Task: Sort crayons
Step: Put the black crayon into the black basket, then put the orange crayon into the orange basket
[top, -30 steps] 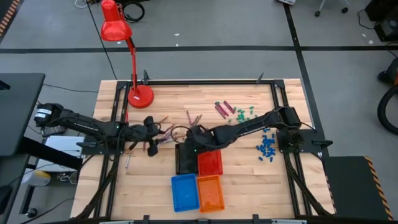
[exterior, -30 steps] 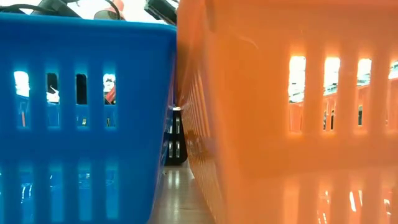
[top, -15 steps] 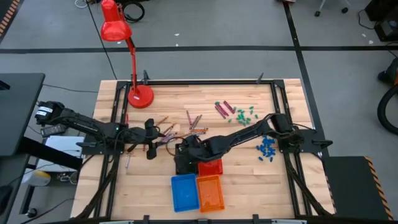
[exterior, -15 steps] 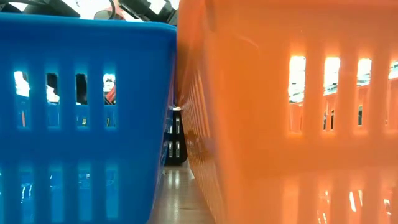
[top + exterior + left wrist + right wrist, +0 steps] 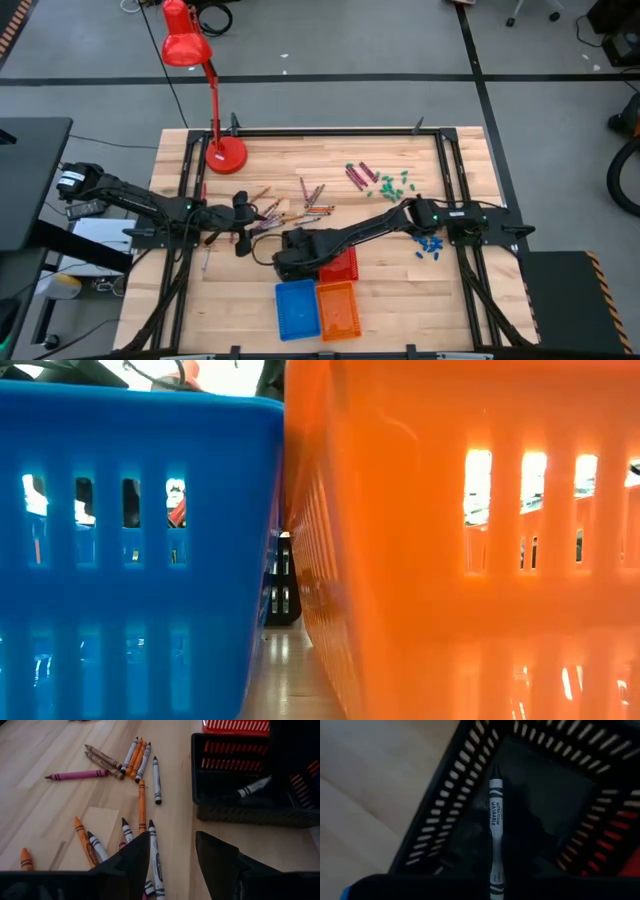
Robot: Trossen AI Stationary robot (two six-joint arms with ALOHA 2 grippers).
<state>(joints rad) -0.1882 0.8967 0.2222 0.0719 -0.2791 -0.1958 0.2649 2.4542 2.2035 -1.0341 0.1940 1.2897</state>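
Change since the earlier frames: the right arm has lowered its gripper (image 5: 287,262), which was already over the black basket (image 5: 296,270). The left arm is staying where it was, at centre left.

Right gripper: jaws nearly closed, gripping a white-wrapped black crayon (image 5: 495,827) lengthwise between them. In the right wrist view the crayon is pointing down into the black basket (image 5: 470,795), its tip hanging over the dark floor of that basket.

Left gripper (image 5: 172,862): jaws parted, holding nothing, hovering low over the table (image 5: 45,755) just above the loose crayons (image 5: 137,760). Those crayons are lying scattered on the wood in the left half of the left wrist view: orange, black-and-white, brown, one magenta (image 5: 77,774).

Blue basket (image 5: 297,309) and orange basket (image 5: 338,310): standing side by side at lower centre, filling the low view.

Further crayons (image 5: 358,176): lying upper right of centre, beside green pieces (image 5: 394,183) and blue pieces (image 5: 430,240).
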